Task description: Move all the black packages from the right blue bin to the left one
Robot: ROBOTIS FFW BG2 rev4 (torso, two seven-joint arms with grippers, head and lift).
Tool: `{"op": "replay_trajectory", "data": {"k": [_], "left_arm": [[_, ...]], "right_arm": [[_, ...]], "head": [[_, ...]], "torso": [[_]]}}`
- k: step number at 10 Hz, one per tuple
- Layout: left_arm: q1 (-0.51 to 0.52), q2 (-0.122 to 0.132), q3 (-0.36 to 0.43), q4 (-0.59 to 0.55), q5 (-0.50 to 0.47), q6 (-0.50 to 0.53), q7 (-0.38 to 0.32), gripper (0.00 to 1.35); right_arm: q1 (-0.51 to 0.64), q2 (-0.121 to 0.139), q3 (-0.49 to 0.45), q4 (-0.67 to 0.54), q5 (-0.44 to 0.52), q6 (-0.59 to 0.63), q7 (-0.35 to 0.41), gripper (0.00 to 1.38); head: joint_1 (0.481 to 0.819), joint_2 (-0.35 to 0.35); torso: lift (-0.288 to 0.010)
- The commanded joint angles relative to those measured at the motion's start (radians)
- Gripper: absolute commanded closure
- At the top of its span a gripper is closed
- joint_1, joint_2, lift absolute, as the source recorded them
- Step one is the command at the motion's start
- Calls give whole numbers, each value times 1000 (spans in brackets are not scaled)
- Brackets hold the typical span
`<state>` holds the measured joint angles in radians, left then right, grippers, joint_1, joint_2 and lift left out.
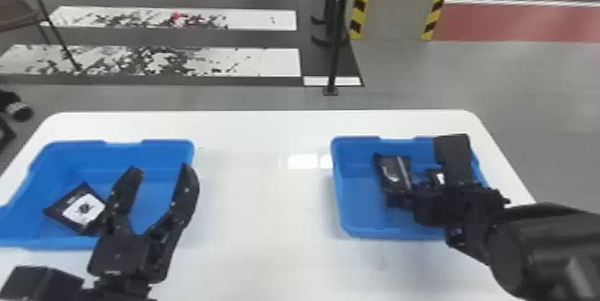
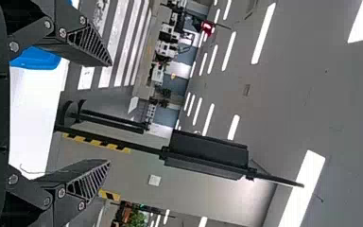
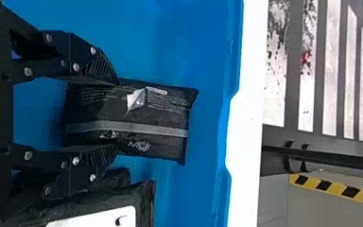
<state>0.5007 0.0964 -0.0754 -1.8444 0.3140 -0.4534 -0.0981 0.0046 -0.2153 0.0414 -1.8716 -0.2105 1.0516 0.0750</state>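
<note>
Our right gripper is closing on a black package [image 1: 395, 173], inside the right blue bin [image 1: 341, 184], while our left gripper [image 1: 161, 170] stands open beside another package [image 1: 85, 208] in the left bin [image 1: 165, 146].

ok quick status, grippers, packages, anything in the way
Right gripper closing on striped package, in right blue bin. Left gripper open, empty, by left blue bin, one black package inside. White-labelled package crowding right gripper.
</note>
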Motion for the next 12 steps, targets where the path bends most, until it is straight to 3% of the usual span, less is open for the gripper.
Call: {"op": "replay_trajectory", "data": {"k": [1, 4, 6, 8, 9, 12], "left_arm": [[2, 0, 2, 0, 1, -3, 0, 349], [0, -1, -6, 0, 7, -45, 3, 349], [0, 3, -46, -7, 77, -50, 2, 349], [0, 17, -86, -66, 165, 9, -9, 351], [0, 23, -102, -98, 200, 56, -26, 351], [-12, 33, -116, -135, 212, 188, -69, 351]], "right_arm": [[25, 1, -6, 0, -43, -90, 3, 1122], [108, -1, -59, -69, -196, -249, 117, 1122], [116, -18, -53, -64, -348, -401, 298, 1122], [101, -72, 104, -113, -476, -418, 358, 1122], [91, -82, 156, -113, -493, -421, 362, 1122], [32, -104, 310, -78, -531, -421, 361, 1122]], "head": [[695, -27], [695, 10], [695, 37], [695, 101], [695, 151], [695, 203]], "torso": [[-154], [-154], [-154], [-154], [-154], [-154]]}}
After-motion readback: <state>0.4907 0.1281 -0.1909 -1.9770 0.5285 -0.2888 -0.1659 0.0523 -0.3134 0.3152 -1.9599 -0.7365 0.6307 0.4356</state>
